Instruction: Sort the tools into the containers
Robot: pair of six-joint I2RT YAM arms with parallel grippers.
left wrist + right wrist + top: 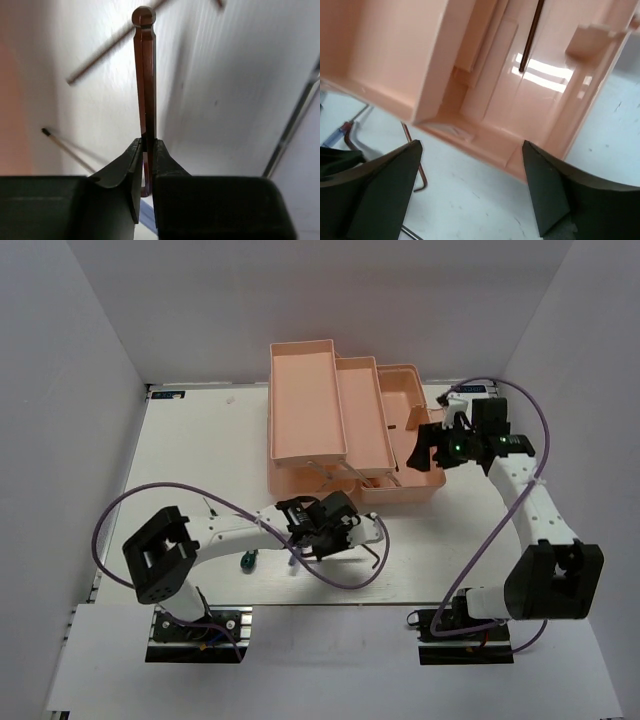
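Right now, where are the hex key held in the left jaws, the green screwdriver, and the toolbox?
hex key (146, 85), left wrist view, middle of its shaft.
green screwdriver (245, 560), top external view, its handle.
toolbox (305, 400), top external view, bare floor of the leftmost tray.

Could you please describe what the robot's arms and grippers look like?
The left arm and right arm have white links, boxy black joints and looping purple cables. The left gripper and right gripper have black, wedge-shaped fingers. A green light glows on the right wrist.
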